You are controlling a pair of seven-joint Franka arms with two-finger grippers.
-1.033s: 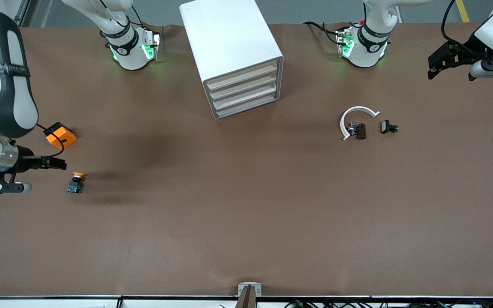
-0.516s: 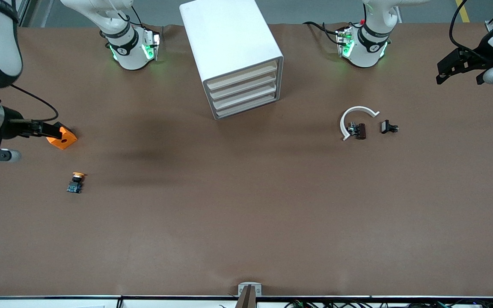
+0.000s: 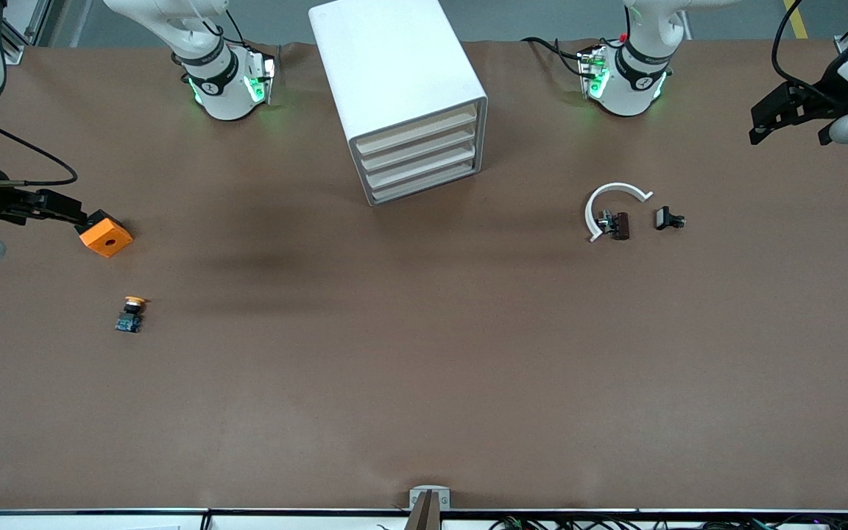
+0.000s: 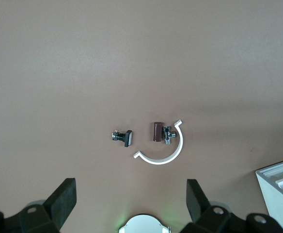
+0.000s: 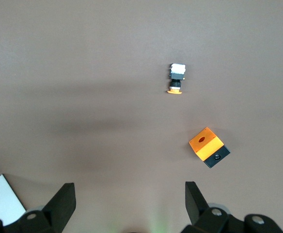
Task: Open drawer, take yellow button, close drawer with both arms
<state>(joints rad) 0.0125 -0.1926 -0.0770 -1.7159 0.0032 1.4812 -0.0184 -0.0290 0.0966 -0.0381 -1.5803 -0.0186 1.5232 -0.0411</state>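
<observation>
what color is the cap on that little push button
Yellow, on a black body; the button shows best in the right wrist view.

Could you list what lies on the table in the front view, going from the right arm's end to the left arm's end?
Orange block → button → cabinet → white curved piece → black clip.
</observation>
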